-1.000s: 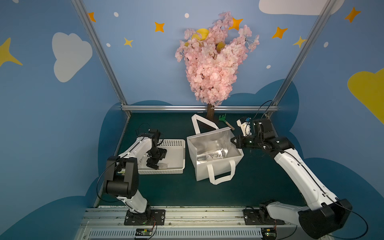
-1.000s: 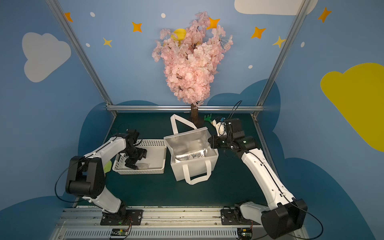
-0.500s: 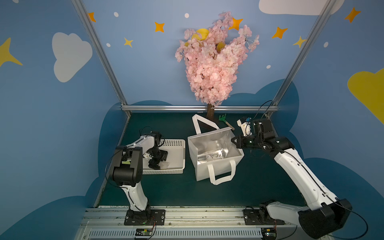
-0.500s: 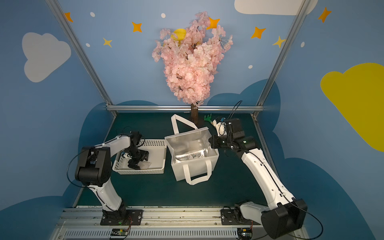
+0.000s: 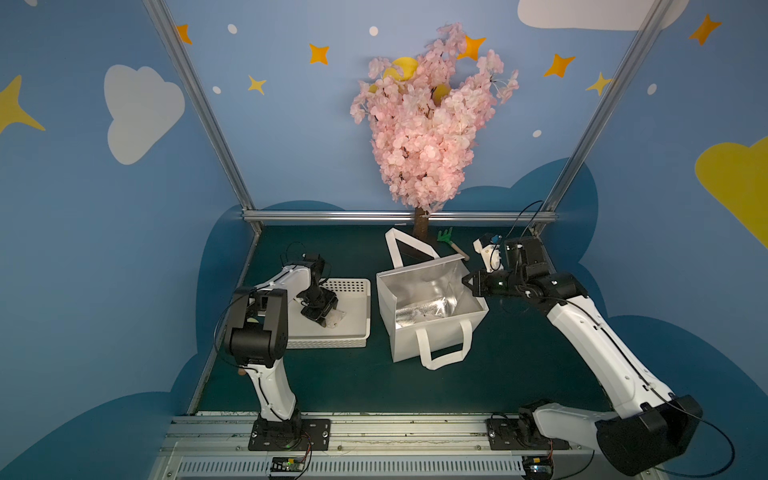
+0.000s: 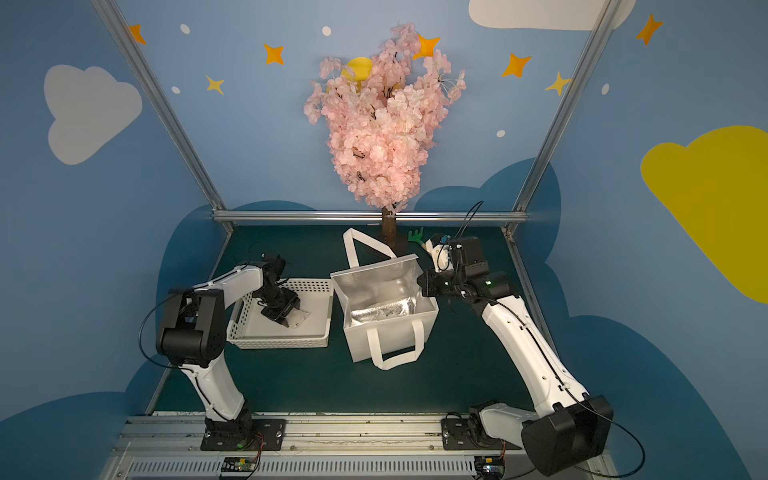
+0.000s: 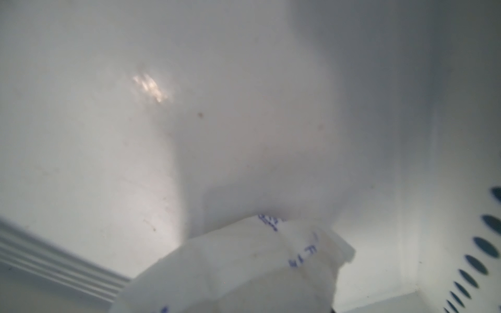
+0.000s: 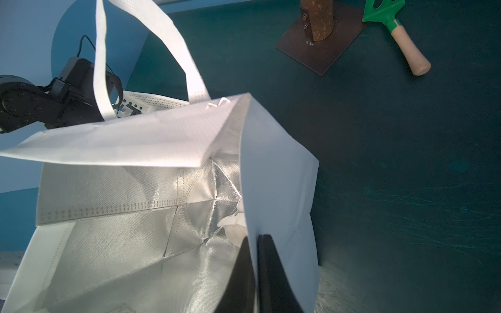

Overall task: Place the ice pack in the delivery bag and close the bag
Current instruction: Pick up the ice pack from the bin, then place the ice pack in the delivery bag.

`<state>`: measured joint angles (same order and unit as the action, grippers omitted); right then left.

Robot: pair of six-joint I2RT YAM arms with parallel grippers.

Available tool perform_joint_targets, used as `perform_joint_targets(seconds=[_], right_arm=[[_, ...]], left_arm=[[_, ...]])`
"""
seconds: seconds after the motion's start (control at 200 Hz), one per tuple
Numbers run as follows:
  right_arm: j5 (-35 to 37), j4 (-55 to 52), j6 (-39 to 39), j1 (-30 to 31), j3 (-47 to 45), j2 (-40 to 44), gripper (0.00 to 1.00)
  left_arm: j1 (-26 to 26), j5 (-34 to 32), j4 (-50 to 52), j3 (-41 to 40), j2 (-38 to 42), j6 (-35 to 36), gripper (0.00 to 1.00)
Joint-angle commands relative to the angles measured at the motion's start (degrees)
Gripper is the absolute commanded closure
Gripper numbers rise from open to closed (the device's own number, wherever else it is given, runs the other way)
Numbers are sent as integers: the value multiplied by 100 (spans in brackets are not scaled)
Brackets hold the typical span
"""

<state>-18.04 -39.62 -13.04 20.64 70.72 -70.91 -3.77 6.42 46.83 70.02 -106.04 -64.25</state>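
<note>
On the dark green table [image 5: 540, 374] the delivery bag [image 5: 415, 345] stands upright with its mouth open and the silver lining showing, so it is ready to receive things. Just beside it, on the left arm's side, sits the white basket [image 5: 324, 343] with holes in its walls.

The right end effector [image 5: 469, 286] is at the bag's rim. In the right wrist view its black fingers [image 8: 244, 271] are clenched on the bag's side wall, one inside and one outside, which looks like holding the mouth open.

The left end effector [image 5: 320, 318] is down inside the basket, right on the ice pack [image 5: 336, 320]. The pack lies on the basket floor and fills the lower part of the left wrist view [image 7: 244, 271]. No fingers show there, but the pack is most likely gripped.

A small white lump [image 8: 233, 225] lies low in a corner of the bag; I cannot tell what it is.

My reading is that the task is early: the bag is held open and the pick-up is under way. Still to do are the lift out of the basket, the carry across to the bag's mouth, and the drop inside
</note>
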Motion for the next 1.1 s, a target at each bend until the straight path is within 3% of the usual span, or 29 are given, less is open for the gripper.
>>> perform_joint_targets(seconds=[0.0,0.12,0.33,0.496,0.641,0.871,1.096], right_arm=[[-6,123,4,-34,165,-58,92],[-6,146,-34,-34,184,-103,92],[-41,180,-95,-33,186,-164,92],[-13,182,-108,-34,178,-150,92],[-76,179,-179,-29,149,-117,92],[-93,182,-196,-34,13,34,92],[-250,182,-166,-34,-23,165,92]], left_arm=[[-16,-227,311,317,648,329,71],[-75,-370,474,569,1291,726,82],[-475,-646,399,1050,2302,1540,79],[-1384,-762,-54,1797,2692,2924,73],[-2451,-910,-190,2606,2634,4135,73],[-3779,-405,-445,3220,2146,5530,72],[-4257,-34,621,4279,760,6365,72]])
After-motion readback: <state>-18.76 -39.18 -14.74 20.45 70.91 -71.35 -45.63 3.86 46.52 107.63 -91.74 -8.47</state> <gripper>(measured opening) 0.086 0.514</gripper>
